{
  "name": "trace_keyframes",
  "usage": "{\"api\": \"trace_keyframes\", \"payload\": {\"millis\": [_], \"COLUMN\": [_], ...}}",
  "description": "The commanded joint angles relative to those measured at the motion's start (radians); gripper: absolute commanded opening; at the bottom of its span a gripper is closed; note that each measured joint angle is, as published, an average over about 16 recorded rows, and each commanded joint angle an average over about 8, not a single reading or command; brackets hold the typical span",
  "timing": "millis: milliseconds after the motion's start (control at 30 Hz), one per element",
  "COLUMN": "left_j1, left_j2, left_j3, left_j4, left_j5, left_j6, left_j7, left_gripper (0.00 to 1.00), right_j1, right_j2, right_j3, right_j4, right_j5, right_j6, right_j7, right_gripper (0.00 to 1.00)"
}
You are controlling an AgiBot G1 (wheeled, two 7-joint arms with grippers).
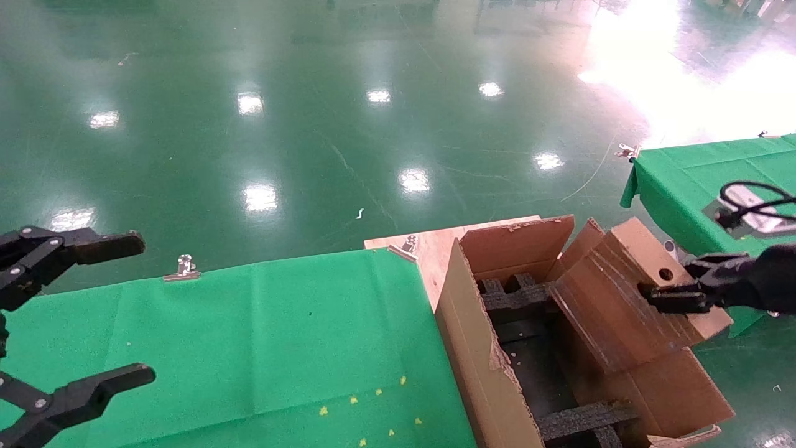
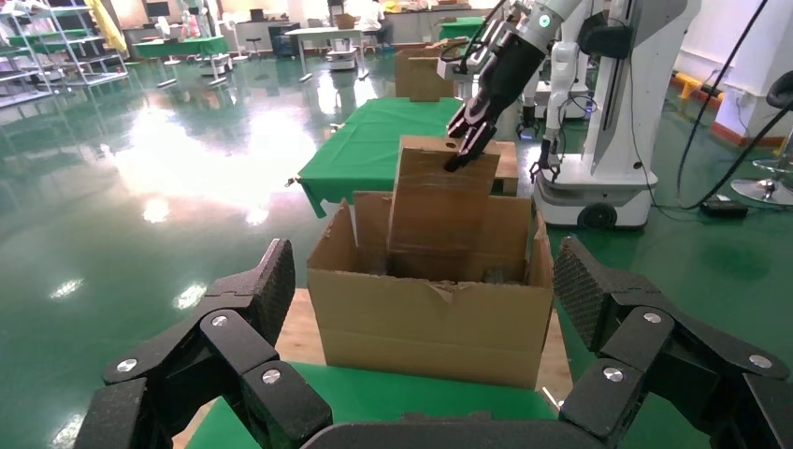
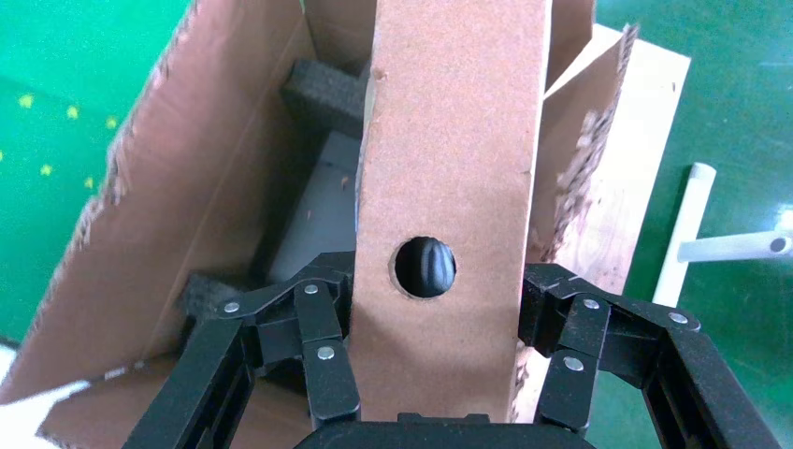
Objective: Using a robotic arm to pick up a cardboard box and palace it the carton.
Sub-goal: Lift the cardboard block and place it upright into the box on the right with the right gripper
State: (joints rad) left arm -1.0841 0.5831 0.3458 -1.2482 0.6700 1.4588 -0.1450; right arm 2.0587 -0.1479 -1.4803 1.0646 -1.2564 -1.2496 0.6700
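The cardboard box [image 1: 622, 292], flat and brown with a round hole [image 3: 425, 267] in its narrow side, hangs tilted with its lower end inside the carton [image 1: 472, 348]. My right gripper [image 1: 668, 292] is shut on the box's upper end; in the right wrist view its fingers [image 3: 323, 346] press both broad faces of the box [image 3: 449, 140]. The left wrist view shows the white robotic arm [image 2: 552, 14] holding the box [image 2: 439, 206] over the carton [image 2: 430, 323]. Black foam [image 3: 323, 89] lines the carton. My left gripper [image 1: 144, 307] hangs open over the green table, holding nothing.
The green cloth table [image 1: 249, 323] has a metal clip [image 1: 182, 269] on its far edge. The carton stands on a wooden board [image 1: 429, 249]. A second green table [image 1: 684, 174] lies to the right. A white pipe [image 3: 687, 224] lies on the floor beside the board.
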Motion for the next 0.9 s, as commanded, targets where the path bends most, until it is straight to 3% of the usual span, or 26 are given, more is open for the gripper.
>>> {"api": "trace_keyframes", "payload": {"millis": [33,233,400,633,900], "left_j1": [0.0,0.0,0.0,0.0,0.0], "left_j2": [0.0,0.0,0.0,0.0,0.0], "left_j3": [0.0,0.0,0.0,0.0,0.0], "left_j4": [0.0,0.0,0.0,0.0,0.0], "left_j5": [0.0,0.0,0.0,0.0,0.0], "left_j6": [0.0,0.0,0.0,0.0,0.0], "left_j7": [0.0,0.0,0.0,0.0,0.0], "left_gripper": [1.0,1.0,1.0,1.0,1.0], "right_j1": [-0.016,-0.02,-0.043,-0.104,-0.18], "right_j2": [0.014,0.014,0.008,-0.007,-0.033], "right_j3": [-0.008,-0.011,-0.026,-0.067,-0.112], "right_j4": [0.008,0.004,-0.014,-0.008,-0.001], "right_j5": [0.008,0.013,0.014,0.0,-0.007], "right_j6": [0.028,0.037,0.077,0.183,0.302], "right_j7": [0.052,0.054,0.119,0.225,0.272], "right_gripper": [0.0,0.0,0.0,0.0,0.0]}}
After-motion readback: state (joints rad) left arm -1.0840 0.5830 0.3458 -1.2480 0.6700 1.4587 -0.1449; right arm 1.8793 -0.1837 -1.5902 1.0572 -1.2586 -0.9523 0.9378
